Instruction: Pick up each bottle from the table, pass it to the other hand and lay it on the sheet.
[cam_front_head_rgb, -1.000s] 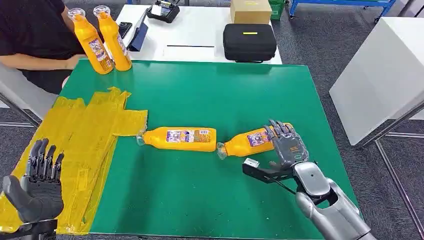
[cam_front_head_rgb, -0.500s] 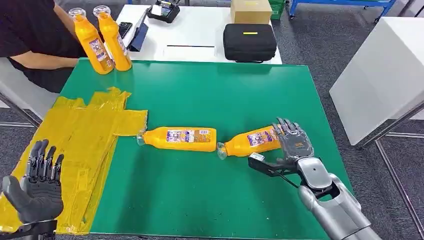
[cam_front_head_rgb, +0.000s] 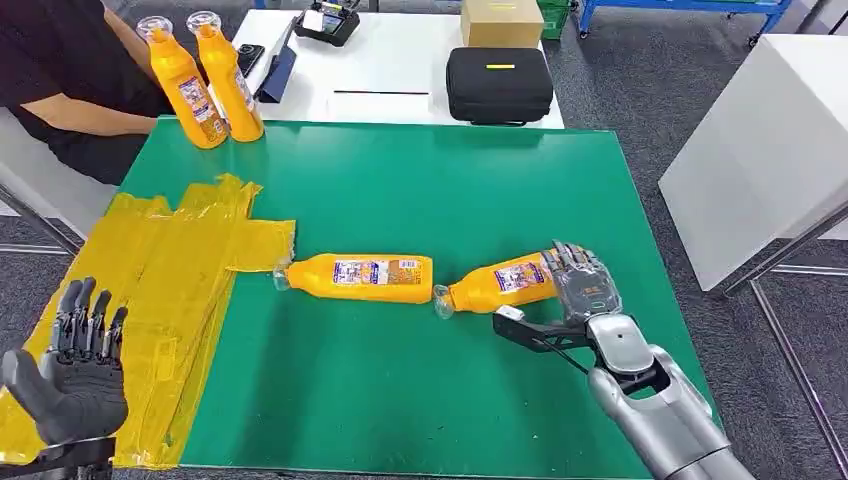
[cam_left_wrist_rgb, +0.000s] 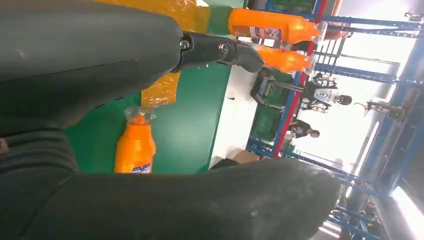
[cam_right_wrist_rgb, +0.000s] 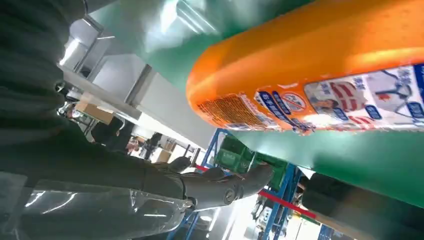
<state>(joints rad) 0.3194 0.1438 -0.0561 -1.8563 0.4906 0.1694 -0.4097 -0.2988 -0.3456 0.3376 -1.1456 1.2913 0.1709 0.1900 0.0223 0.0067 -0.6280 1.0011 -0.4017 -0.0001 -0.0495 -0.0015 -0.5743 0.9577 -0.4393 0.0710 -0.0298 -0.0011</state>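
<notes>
Orange bottles, two lying on the green desk (cam_front_head_rgb: 400, 200) mid-scene. Near bottle (cam_front_head_rgb: 497, 284): on its side, cap toward the other bottle, base end under/against the right hand (cam_front_head_rgb: 583, 285). Far bottle (cam_front_head_rgb: 358, 277): on its side just left of it, cap pointing at the yellow sheet (cam_front_head_rgb: 170, 270) and close to its edge; the two bottles lie nearly end to end, cap of one close to base of the other.

R. hand: palm down at the base end of the near bottle, fingers (cam_front_head_rgb: 566, 257) spread and extended over it; thumb held out to the side, apart from the bottle. Whether the fingers touch the bottle cannot be told from the head view; no closed grip seen. Right wrist view: bottle's labelled body (cam_right_wrist_rgb: 320, 75) lies on green, close in front of the hand.

L. hand (cam_front_head_rgb: 75, 372): low at the near-left corner, over the sheet's near edge, fingers apart and upright, holding nothing.

Sheet: crumpled yellow plastic covering the desk's left side, no bottle on it.

Two more orange bottles (cam_front_head_rgb: 200, 75) stand upright, side by side, at the far-left corner, beside a seated person's arm (cam_front_head_rgb: 95, 115). Behind the green desk, on a white table (cam_front_head_rgb: 400, 70): black case (cam_front_head_rgb: 499, 83), cardboard box (cam_front_head_rgb: 502, 22).
</notes>
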